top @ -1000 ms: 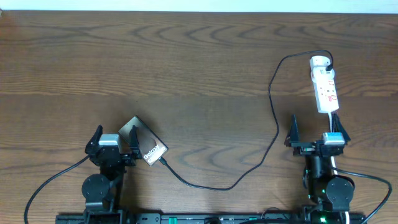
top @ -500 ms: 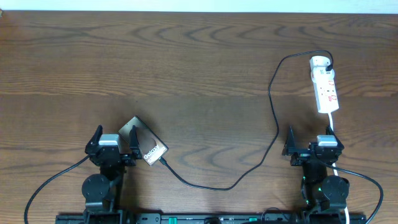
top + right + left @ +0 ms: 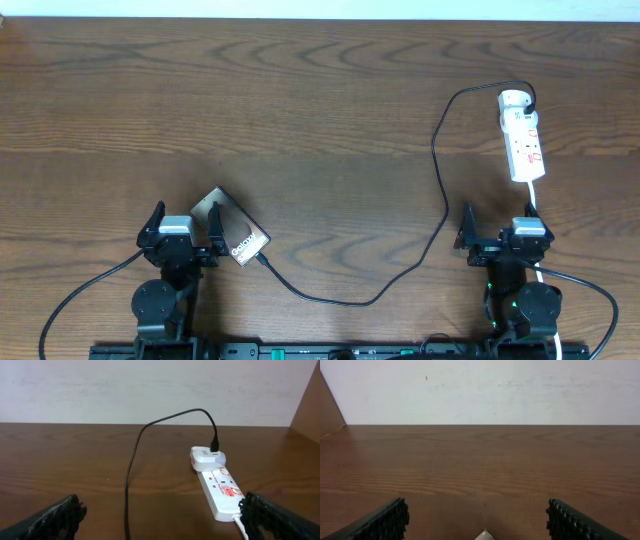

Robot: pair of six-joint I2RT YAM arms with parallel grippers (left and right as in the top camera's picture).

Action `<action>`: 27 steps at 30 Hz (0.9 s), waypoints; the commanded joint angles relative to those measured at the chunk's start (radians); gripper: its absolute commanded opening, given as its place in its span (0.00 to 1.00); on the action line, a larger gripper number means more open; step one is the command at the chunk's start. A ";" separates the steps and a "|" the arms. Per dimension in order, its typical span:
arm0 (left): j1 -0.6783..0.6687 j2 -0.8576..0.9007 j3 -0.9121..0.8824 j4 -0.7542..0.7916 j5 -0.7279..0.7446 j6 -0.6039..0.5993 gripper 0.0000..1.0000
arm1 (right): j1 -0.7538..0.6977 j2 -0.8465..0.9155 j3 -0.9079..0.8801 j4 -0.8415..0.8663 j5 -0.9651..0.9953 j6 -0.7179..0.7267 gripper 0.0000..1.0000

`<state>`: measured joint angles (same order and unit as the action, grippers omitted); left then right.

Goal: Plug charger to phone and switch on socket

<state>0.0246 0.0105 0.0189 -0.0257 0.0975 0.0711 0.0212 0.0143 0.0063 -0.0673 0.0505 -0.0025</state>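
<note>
My left tool [image 3: 185,212] sits released, the phone [image 3: 232,232] by its right finger; my right tool [image 3: 503,222] is released too, the socket [image 3: 524,140] ahead.

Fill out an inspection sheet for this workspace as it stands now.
Surface: wooden table, brown grain, no spills seen.
Job's things: phone lies flat close by the left gripper; socket lies far right; charger runs between them, its plug at the phone's edge, seating unclear; switch state unreadable.
Clutter: nothing seen.
Grippers: left gripper open, holding nothing; right gripper open, holding nothing.
Cables: charger enters a white adapter on the socket's far end; white cord leaves its near end toward the right arm.
Surroundings: pale wall behind the table.
</note>
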 commanded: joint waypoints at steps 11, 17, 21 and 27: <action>0.005 -0.006 -0.015 -0.038 0.006 -0.008 0.87 | 0.019 -0.010 -0.001 -0.003 0.018 0.031 0.99; 0.005 -0.006 -0.015 -0.038 0.006 -0.008 0.87 | 0.019 -0.010 -0.001 -0.003 0.018 0.031 0.99; 0.005 -0.006 -0.015 -0.038 0.006 -0.008 0.87 | 0.019 -0.010 -0.001 -0.003 0.018 0.031 0.99; 0.005 -0.006 -0.015 -0.038 0.006 -0.008 0.87 | 0.019 -0.010 -0.001 -0.003 0.018 0.031 0.99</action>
<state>0.0246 0.0105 0.0189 -0.0257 0.0975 0.0711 0.0212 0.0143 0.0063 -0.0666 0.0566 0.0151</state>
